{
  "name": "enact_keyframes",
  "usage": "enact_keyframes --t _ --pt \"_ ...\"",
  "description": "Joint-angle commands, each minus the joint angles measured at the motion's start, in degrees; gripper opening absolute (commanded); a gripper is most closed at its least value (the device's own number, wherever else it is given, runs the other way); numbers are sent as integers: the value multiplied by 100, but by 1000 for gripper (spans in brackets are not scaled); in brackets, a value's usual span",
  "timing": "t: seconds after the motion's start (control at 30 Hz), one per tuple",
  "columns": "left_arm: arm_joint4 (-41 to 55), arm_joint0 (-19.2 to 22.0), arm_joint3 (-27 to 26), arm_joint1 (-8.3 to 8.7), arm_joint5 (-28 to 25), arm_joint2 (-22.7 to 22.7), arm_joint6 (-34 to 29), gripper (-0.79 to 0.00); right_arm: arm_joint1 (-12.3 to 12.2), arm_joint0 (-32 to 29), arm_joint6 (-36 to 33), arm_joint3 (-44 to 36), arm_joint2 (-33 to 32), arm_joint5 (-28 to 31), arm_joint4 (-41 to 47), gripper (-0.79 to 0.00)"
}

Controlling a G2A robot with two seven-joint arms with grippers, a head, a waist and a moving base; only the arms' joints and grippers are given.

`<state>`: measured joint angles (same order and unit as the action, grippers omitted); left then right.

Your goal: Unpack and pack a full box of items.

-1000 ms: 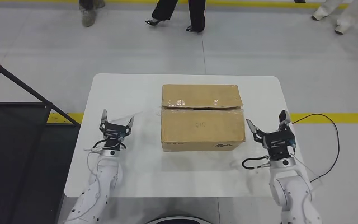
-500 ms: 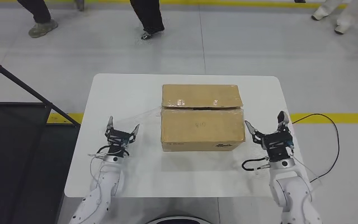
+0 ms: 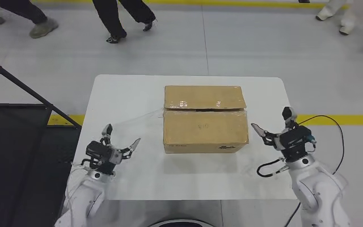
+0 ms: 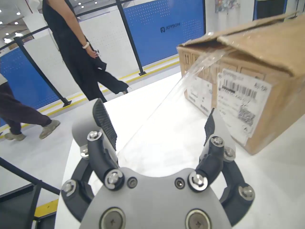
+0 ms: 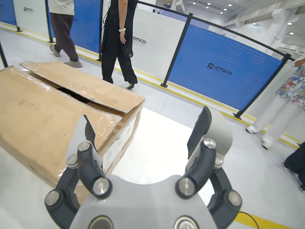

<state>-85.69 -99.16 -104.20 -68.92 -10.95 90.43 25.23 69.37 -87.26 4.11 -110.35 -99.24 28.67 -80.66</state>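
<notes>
A cardboard box (image 3: pixel 205 119) is seen standing on the middle of the white table (image 3: pixel 125 91), its top flaps folded down but not sealed – a dark slit is left between them, and in the right wrist view (image 5: pixel 47 110) the farther flap is seen slightly lifted. A shipping label (image 4: pixel 240 96) is stuck on the side turned toward the left gripper. A strip of clear tape (image 4: pixel 190 72) is attached at the box's upper corner and is drawn out slantwise over the table toward the left gripper (image 3: pixel 122 137). That gripper (image 4: pixel 155 113) is held low over the table, well apart from the box, with its jaws spread wide and nothing between them. The right gripper (image 3: pixel 270 120) is held just beside the opposite end of the box – its jaws (image 5: pixel 145 115) are likewise spread and nothing is gripped.
</notes>
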Motion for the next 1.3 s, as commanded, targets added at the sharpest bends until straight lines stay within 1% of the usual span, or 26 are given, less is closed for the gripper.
enact_keyframes --t 0.0,0.07,0.13,0.2,0.27,0.37,0.43,0.5,0.57,0.67,0.83,0.97,1.03,1.07,1.2,1.27 --pt "305 -138 -195 9 -254 115 70 0 -5 -1 -57 -17 -26 44 13 0" --pt "672 -247 -358 18 -583 203 96 0 -5 -1 -57 -17 -26 44 13 0" --pt "1055 -330 -496 37 -1042 304 10 0 -5 -1 -57 -17 -26 44 13 0" --pt "1282 -407 -609 54 -1312 428 -54 0 -5 -1 -57 -17 -26 44 13 0" --pt "1729 -457 -694 58 -1562 518 -44 0 -5 -1 -57 -17 -26 44 13 0" --pt "2160 -435 -742 72 -1792 690 -129 0 -2 -22 -126 -9 6 32 86 0" --pt "2389 -366 -750 76 -1860 748 -239 0 -7 20 -458 17 88 326 583 0" --pt "2527 -267 -739 77 -1809 780 -364 0 -27 203 -1053 193 37 669 1472 0" --pt "2715 -172 -719 72 -1828 738 -451 0 -73 469 -1979 398 -16 998 2449 0" --pt "2854 -16 -691 65 -1807 663 -541 0 -155 934 -3432 672 1 1117 3826 0" --pt "3010 222 -571 53 -1882 482 -621 0 -292 1675 -5365 1144 65 651 5956 0" --pt "2957 380 -493 43 -1821 351 -712 0 -406 2150 -6727 1459 196 433 7059 0" --pt "2961 433 -453 40 -1813 315 -725 0 -453 2371 -7191 1645 267 320 7368 0" --pt "2961 452 -437 38 -1812 305 -727 0 -470 2464 -7305 1753 299 272 7481 0" --pt "2993 502 -379 34 -1834 261 -745 0 -512 2716 -7526 2093 494 209 7735 0" --pt "3004 527 -351 32 -1836 243 -759 0 -529 2810 -7480 2245 563 180 7701 0"
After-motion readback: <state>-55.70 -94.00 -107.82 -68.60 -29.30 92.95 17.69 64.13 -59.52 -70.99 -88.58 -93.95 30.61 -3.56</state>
